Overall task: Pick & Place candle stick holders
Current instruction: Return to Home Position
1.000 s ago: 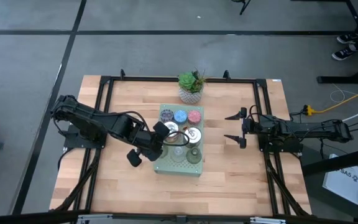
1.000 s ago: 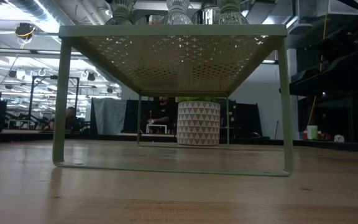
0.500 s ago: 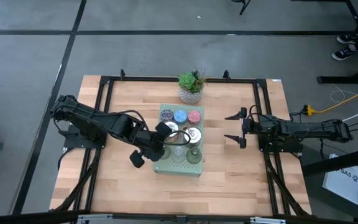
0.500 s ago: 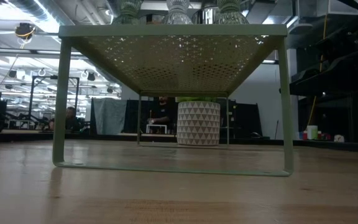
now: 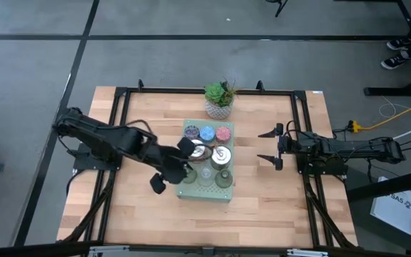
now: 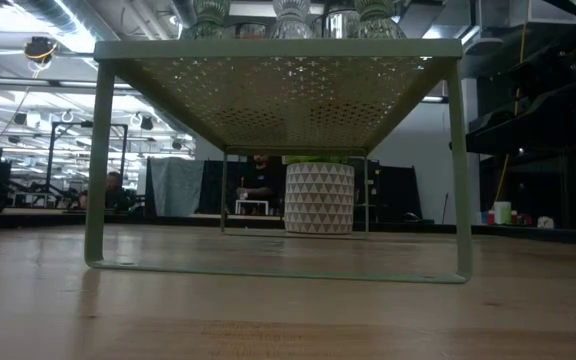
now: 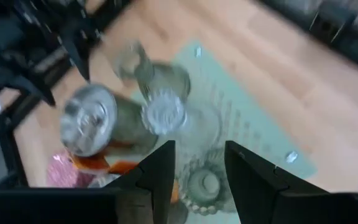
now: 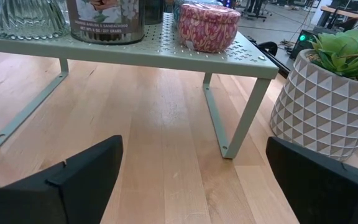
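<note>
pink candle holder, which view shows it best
Right wrist view: the pink holder stands close, side on, on the green shelf. The high view shows only its small round top. The left wrist view blurs it; the low view does not show it.

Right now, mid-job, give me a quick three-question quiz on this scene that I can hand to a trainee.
1. True or false: the pink holder stands on the green shelf.
2. What stands on the table behind the shelf? A a mug; B a succulent in a white pot; C a lamp.
3. How do the left gripper and the right gripper stand, and where?

Key: 1 true. 2 B. 3 both open and holding nothing; the left at the shelf's left edge, the right out at the table's right side.
</note>
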You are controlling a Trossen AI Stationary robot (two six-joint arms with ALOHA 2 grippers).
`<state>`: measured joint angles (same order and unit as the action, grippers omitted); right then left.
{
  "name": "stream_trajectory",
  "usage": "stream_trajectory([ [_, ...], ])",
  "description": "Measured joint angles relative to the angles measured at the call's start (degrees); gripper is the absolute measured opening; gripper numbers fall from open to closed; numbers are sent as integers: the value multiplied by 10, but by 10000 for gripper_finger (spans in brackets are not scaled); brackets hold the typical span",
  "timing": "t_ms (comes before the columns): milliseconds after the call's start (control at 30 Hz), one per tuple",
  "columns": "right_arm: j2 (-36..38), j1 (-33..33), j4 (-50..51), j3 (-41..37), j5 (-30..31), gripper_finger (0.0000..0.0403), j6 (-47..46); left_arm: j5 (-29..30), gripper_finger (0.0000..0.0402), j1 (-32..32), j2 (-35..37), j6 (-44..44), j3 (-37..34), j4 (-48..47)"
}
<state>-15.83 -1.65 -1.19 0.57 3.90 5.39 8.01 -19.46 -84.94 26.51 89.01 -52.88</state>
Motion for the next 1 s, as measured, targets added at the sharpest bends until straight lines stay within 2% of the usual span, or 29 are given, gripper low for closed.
stream_trajectory([
  [200, 0, 0, 0, 0, 0, 399, 0, -40, 122, -7, 66, -42, -2, 6],
  [333, 0, 0, 0, 0, 0, 399, 0, -59, 108, -9, 123, -77, -56, 49],
  [600, 0, 0, 0, 0, 0, 399, 0, -57, 77, -18, 264, -84, -305, 285],
  [767, 0, 0, 0, 0, 0, 399, 0, -35, 62, -9, 357, -99, -464, 454],
  [1000, 0, 0, 0, 0, 0, 399, 0, -30, 48, 18, 483, -154, -637, 616],
])
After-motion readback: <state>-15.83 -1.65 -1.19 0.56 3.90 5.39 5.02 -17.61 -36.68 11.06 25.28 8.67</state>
